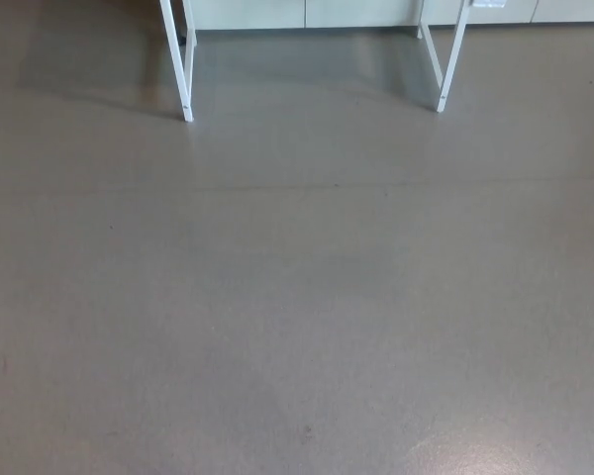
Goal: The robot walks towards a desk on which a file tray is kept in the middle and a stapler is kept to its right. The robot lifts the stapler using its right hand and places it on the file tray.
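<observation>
Neither the file tray nor the stapler shows in the head view. Only the lower part of the desk appears at the top of the picture: a white left leg (pixel 178 59) and a white right leg (pixel 451 54) stand on the grey floor (pixel 297 297). The desk top is out of the picture. Neither of my hands nor any part of my arms is in view.
Behind the desk legs runs a pale wall base or cabinet front (pixel 307 13) along the top edge. A thin seam (pixel 277 186) crosses the floor from left to right. A light glare (pixel 475 450) lies on the floor at bottom right.
</observation>
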Tool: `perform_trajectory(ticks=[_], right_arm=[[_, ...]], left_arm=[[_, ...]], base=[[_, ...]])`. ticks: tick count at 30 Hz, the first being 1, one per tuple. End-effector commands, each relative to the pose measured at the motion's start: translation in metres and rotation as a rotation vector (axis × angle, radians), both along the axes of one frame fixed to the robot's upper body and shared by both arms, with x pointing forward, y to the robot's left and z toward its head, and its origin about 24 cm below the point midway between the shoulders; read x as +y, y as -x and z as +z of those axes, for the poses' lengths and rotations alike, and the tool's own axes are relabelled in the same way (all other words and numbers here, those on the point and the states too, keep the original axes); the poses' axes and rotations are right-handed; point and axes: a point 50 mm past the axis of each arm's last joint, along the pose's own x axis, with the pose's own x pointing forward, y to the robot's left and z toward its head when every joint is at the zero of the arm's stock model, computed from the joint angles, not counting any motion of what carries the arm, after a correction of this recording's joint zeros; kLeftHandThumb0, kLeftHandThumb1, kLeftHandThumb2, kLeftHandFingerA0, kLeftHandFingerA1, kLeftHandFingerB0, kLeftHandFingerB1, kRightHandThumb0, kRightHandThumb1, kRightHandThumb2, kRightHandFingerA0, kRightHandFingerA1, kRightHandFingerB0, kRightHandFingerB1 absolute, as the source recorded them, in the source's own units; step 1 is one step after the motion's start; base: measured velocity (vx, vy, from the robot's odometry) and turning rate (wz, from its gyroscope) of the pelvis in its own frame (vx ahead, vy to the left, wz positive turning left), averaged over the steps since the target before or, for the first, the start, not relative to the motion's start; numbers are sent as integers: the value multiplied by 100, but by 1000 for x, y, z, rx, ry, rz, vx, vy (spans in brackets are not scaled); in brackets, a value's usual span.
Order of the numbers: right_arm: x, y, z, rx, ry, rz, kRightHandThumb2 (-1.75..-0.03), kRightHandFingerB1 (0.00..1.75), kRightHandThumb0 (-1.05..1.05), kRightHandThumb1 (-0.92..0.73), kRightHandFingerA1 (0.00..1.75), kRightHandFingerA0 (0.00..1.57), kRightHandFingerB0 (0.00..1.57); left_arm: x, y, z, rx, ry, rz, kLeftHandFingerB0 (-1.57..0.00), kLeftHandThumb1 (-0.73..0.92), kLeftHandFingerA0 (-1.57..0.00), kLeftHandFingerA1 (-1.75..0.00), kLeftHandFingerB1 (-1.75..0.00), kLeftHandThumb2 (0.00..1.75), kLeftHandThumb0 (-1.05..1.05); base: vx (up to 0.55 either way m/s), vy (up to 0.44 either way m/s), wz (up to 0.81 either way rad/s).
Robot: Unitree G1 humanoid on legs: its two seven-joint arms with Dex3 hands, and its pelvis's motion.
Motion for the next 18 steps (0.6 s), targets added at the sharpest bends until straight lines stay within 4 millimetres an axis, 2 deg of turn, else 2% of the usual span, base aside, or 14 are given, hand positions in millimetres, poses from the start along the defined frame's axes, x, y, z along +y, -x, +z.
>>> perform_trajectory(ticks=[1, 5, 6, 16, 17, 18], right_arm=[[-6, 6, 7, -36, -130, -90, -93, 60, -22, -41, 62, 22, 22], [-5, 9, 7, -30, -137, -96, -93, 60, -22, -41, 62, 22, 22], [-5, 9, 7, -30, -138, -97, -93, 60, -22, -41, 62, 22, 22], [-3, 15, 5, -14, -149, -106, -93, 60, -22, -41, 62, 22, 22], [-3, 15, 5, -14, -150, -106, -93, 60, -22, -41, 62, 22, 22], [-3, 15, 5, -13, -150, -106, -93, 60, -22, -41, 62, 22, 22]], left_arm=[[8, -2, 10, 6, 77, -8, -27, 70, -18, -49, -48, 78, -51], [9, -1, 11, 8, 81, -6, -27, 70, -19, -48, -48, 78, -51], [9, -1, 10, 10, 78, -3, -32, 79, -19, -43, -43, 63, -46], [11, 1, 11, 18, 91, 7, -32, 78, -19, -42, -43, 62, -46], [11, 1, 11, 25, 85, 4, -28, 67, -19, -49, -48, 81, -54], [12, 1, 11, 33, 77, 0, -28, 67, -19, -49, -48, 81, -54]], base=[[0, 0, 0], [0, 0, 0], [0, 0, 0], [0, 0, 0], [0, 0, 0], [0, 0, 0]])
